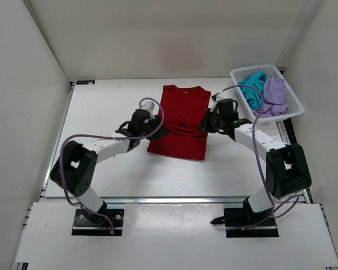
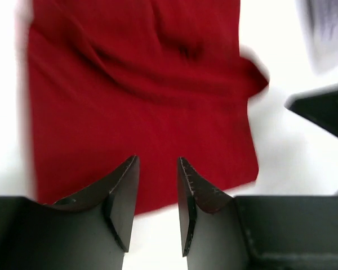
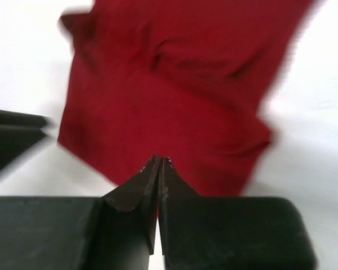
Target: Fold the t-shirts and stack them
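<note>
On the left, the white, smooth surface (image 1: 107,112) lies bare beside the left arm, whose white links and purple cable bend in toward the middle. The left tool (image 1: 158,130) sits at the left edge of the dark red t-shirt (image 1: 180,121), about halfway along it. In the left wrist view, the left tool (image 2: 158,160) stands released: two dark, wedge-shaped fingers with a clear gap between them and no cloth in it. The shirt's hem lies just past the tips.

The dark red t-shirt (image 2: 141,84) lies flat in the middle of the surface. It is soft, matte fabric in a tall, roughly rectangular outline, with the neck opening at the far end. Shallow wrinkles and a crosswise crease run through its middle, and one corner (image 2: 258,79) bulges out in a rounded fold.

At the shirt's right edge sits the right tool (image 1: 205,125). In its own view, the right tool (image 3: 159,160) is clenched, its dark tapered fingers pressed flat together — no fabric shows between them. The red cloth (image 3: 174,95) spreads out beyond, blurred.

Far right, at the back corner, a white plastic mesh basket (image 1: 293,104) holds two crumpled shirts: the teal t-shirt (image 1: 251,90) on its left and the lavender t-shirt (image 1: 274,95) on its right, draped over the rim.
</note>
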`<control>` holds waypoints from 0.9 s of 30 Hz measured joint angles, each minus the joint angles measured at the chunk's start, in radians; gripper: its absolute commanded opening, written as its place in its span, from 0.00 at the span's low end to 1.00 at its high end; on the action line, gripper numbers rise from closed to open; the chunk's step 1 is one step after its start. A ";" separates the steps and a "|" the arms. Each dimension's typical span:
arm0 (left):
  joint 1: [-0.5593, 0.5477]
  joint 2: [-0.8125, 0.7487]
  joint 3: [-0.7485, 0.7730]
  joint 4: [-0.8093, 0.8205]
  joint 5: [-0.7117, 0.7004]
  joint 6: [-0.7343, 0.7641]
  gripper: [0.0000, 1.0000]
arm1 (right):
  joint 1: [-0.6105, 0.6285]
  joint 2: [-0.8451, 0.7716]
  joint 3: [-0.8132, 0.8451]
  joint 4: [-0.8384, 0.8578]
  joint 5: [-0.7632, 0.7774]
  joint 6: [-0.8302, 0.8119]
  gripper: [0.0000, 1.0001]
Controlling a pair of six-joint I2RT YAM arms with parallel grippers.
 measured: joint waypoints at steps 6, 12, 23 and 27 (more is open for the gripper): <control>-0.035 0.088 -0.108 0.032 0.040 -0.018 0.40 | 0.152 0.153 0.051 0.002 -0.007 -0.029 0.00; -0.011 0.061 -0.195 0.092 0.049 -0.028 0.40 | 0.230 0.306 0.179 -0.039 0.004 -0.050 0.00; -0.040 -0.060 -0.379 0.208 0.065 -0.072 0.40 | 0.249 0.427 0.272 -0.061 0.046 -0.087 0.00; -0.061 -0.117 -0.430 0.198 0.071 -0.092 0.41 | 0.279 0.378 0.200 -0.039 0.053 -0.086 0.00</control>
